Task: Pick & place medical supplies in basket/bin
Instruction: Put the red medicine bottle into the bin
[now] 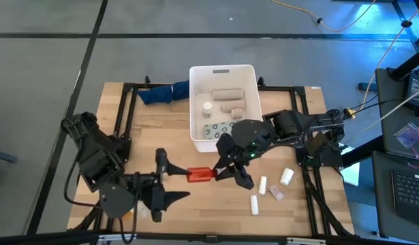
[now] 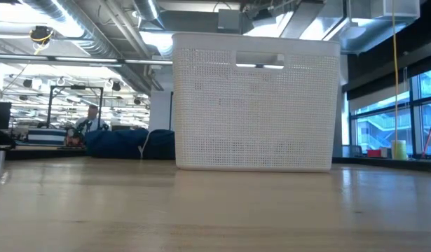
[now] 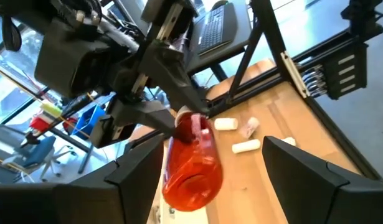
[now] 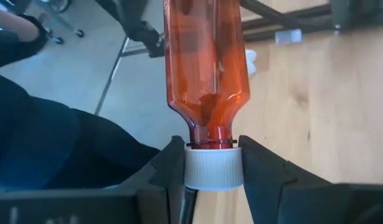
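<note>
A translucent orange-red pill bottle with a white cap is held level near the table's front middle. My right gripper is shut on its cap end. My left gripper is open. Its two fingers stand on either side of the bottle's base end; whether one of them touches it, I cannot tell. The white bin stands at the far middle and holds beige rolls, a white bottle and a blister pack. The low view shows the bin's perforated wall but neither gripper nor the bottle. My right gripper pinches the bottle's white ribbed cap between its two fingers, one on each side. The fingers come from the table's right. The bottle's body sticks out beyond the fingertips toward the table's left and seems clear of the tabletop.
Several small white tubes and bottles lie loose on the wood at the front right, and they also show in the left wrist view. A dark blue cloth lies left of the bin. A black frame borders the table.
</note>
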Available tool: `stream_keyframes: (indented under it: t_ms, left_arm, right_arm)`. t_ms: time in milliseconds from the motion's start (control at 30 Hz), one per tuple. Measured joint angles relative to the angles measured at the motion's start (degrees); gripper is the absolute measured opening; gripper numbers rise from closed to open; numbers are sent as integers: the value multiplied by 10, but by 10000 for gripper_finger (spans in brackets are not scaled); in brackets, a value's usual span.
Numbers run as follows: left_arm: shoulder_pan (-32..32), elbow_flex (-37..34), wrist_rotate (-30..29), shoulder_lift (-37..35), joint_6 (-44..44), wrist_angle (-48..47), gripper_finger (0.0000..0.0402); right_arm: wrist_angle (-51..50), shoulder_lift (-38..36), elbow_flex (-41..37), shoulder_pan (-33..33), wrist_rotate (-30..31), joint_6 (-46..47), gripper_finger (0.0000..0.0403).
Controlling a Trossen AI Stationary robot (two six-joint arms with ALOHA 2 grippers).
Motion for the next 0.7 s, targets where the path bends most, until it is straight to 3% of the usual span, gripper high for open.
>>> stream_keyframes:
  t_ms: [133, 400, 700]
  left_arm:
    - [11, -3, 4, 0, 1, -1, 269]
    - [17, -4, 5, 0, 20, 3, 262]
    - [17, -4, -22, 0, 23, 3, 193]
  right_arm:
    - [23, 0, 0, 1, -32, -4, 123]
    - [34, 0, 0, 0, -33, -3, 123]
    - [54, 0, 0, 1, -33, -16, 123]
